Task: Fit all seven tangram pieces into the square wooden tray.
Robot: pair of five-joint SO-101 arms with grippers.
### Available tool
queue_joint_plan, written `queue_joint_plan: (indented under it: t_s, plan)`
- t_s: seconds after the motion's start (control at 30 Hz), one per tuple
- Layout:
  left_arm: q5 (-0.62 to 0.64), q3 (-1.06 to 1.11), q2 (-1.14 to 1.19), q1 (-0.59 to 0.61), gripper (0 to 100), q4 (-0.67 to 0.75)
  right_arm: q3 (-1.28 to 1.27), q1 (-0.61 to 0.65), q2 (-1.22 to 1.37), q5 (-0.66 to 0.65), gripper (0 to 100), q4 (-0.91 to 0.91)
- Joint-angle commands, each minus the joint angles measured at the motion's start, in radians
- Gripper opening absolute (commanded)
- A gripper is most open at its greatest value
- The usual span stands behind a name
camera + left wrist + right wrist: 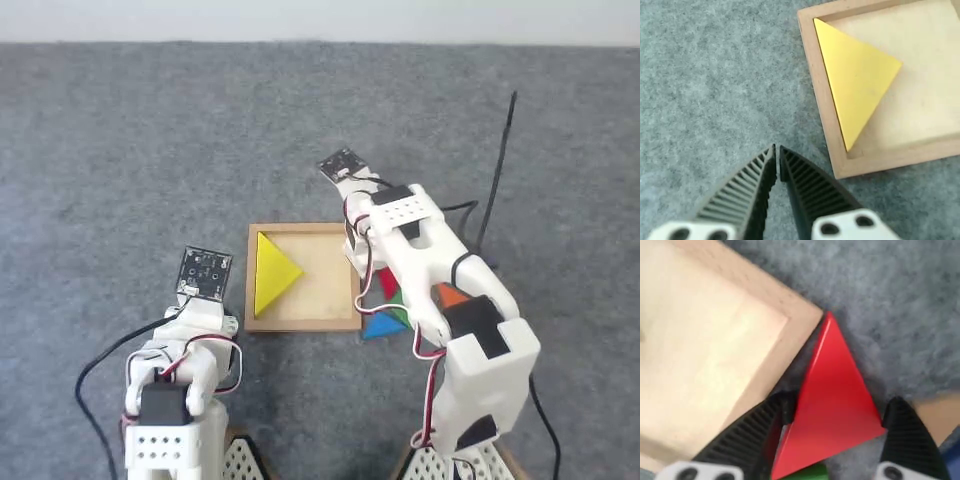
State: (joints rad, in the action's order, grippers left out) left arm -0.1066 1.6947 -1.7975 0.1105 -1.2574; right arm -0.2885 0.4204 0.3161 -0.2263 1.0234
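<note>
Right claw (840, 402) first: it is open astride the red triangle (832, 385), one ribbed finger (752, 435) beside one edge, the other near the opposite corner. The piece sits between them, outside the tray, its far tip pointing away from the claw and ending just beside the outer corner of the square wooden tray (767, 297). The tray's wall runs right alongside the claw on one finger's side.

Back toward the claw's own arm, a green piece (812, 472) peeks out against the red one's edge. From above, a blue piece (378, 326) lies just past the green, touching it, and an orange piece (450, 295) sits farther out under the arm, all on the grey bench (120, 150).

Over to the left claw (776, 150): clenched tight, tips together, nothing in it, poised above bare bench. Just ahead and off to one side is the tray's near corner. Inside lies the yellow triangle (855, 85), flat on the tray floor, its long edge snug along the wall nearest this claw. The two claws stand well apart, the tray between them.
</note>
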Motion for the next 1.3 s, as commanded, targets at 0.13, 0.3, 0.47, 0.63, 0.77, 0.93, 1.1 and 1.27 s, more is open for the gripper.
queue_joint_plan:
  t_s: [0.13,0.3,0.47,0.63,0.77,0.93,1.1,1.27]
  plan:
    - [0.008,-0.012,-0.018,0.003,1,-0.005,0.018,0.008,-0.047,0.132,29.6,0.107]
    - [0.008,-0.012,-0.018,0.003,1,-0.005,0.018,0.010,0.001,0.207,29.6,0.102]
    - [0.008,-0.012,-0.018,0.003,1,-0.005,0.020,0.002,-0.010,0.238,33.7,0.110]
    - [0.008,-0.012,-0.018,0.003,1,-0.005,-0.035,-0.005,-0.087,0.267,39.3,0.114]
    - [0.008,-0.012,-0.018,0.003,1,-0.005,-0.107,-0.005,-0.111,0.269,37.5,0.024]
    - [0.008,-0.012,-0.018,0.003,1,-0.005,-0.103,-0.002,-0.081,0.269,33.9,0.005]
    - [0.008,-0.012,-0.018,0.003,1,-0.005,-0.078,-0.005,-0.058,0.270,24.4,0.028]
    - [0.008,-0.012,-0.018,0.003,1,-0.005,-0.083,-0.005,-0.064,0.270,19.1,0.030]
